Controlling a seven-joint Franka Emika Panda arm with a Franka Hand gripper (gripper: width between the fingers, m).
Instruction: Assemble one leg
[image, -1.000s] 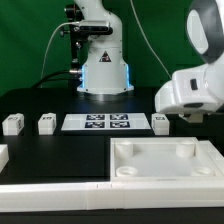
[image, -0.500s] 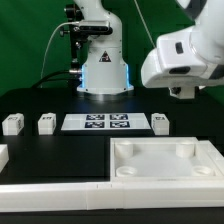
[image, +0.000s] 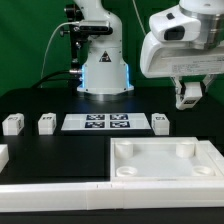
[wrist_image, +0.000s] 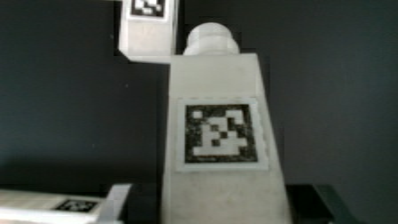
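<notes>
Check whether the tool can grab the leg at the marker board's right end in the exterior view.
Probably not: the tool is shut on another leg, so its jaws are full. Above the loose leg beside the marker board, nothing is in the way.

Four legs in all. Three stand on the counter (image: 30, 100): the far-left leg (image: 12, 124) and the second leg (image: 46, 124) at the exterior view's left, and the right leg (image: 161, 123). The held leg (wrist_image: 217, 130) sits clamped in the one pincer (image: 190, 98). There is one marker board (image: 97, 122), one large white tray-like part (image: 165, 178) on the near right, and two robot arms (image: 100, 60).
</notes>
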